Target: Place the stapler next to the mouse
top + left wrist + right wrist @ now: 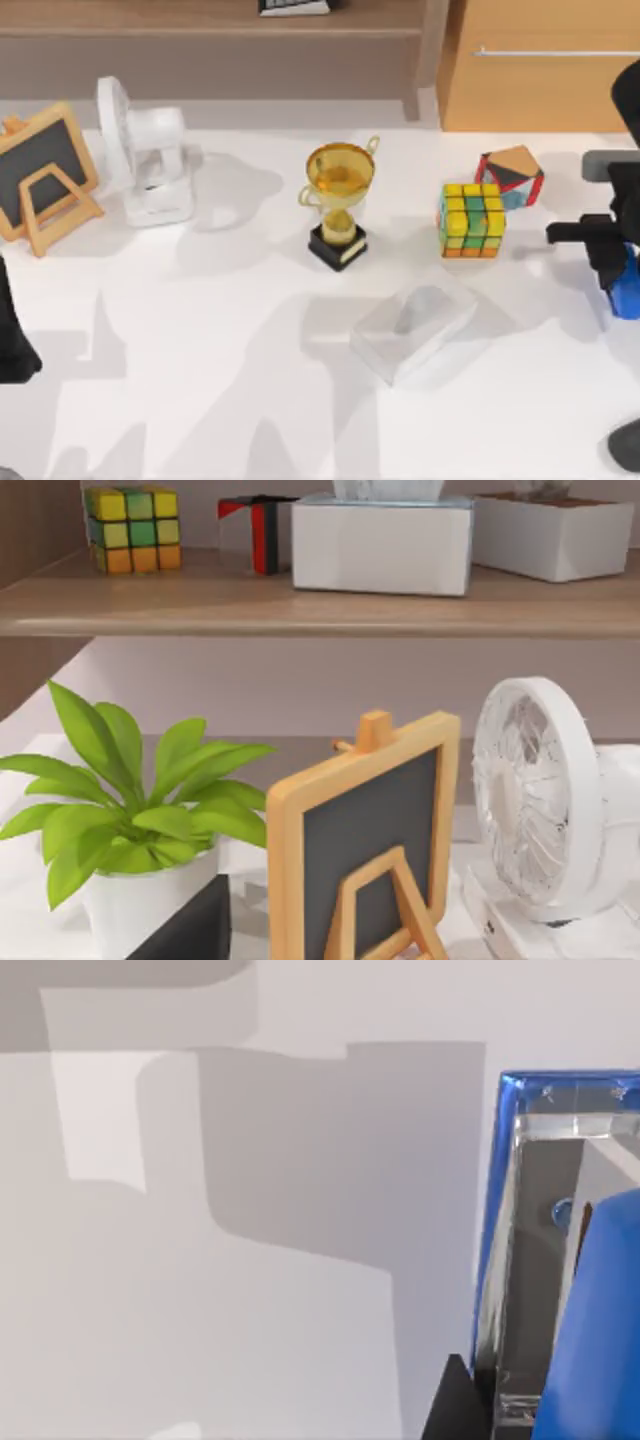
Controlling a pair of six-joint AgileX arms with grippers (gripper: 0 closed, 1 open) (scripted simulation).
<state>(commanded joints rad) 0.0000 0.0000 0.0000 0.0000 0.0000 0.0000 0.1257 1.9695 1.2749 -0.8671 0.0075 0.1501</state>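
While partly cut off at right edge of surface, plainly at work: right hand (610, 265), closed on stapler (630, 295). Judged so from right wrist view: blue body and bright metal strip hard up against the camera, dark finger (452, 1405) at its side, broad soft shadows on bare white below. Probably lifted rather than resting, going by those shadows; not certain.

Held out at the rim, well apart from everything else, most likely to keep clear of cube (471, 220) and trophy (340, 205) standing mid-surface toward back edge. Second, tilted cube just behind the first.

No mouse made out for certain. Nearest candidate: dark rounded object at front-right corner, partly cut off from view; cannot tell what. Needed before any setting down: a firm target, then a bare patch just beside it, not on top.

Left arm (12, 340) parked at left edge. Ahead of its wrist camera, toward back-left corner: plant (130, 810), chalkboard (40, 175), fan (145, 150), and shelf (300, 605) above with tissue box (380, 545).

Writing: none readable. Chalkboard blank, tissue box plain, trophy base unmarked, no brand seen on stapler or fan.
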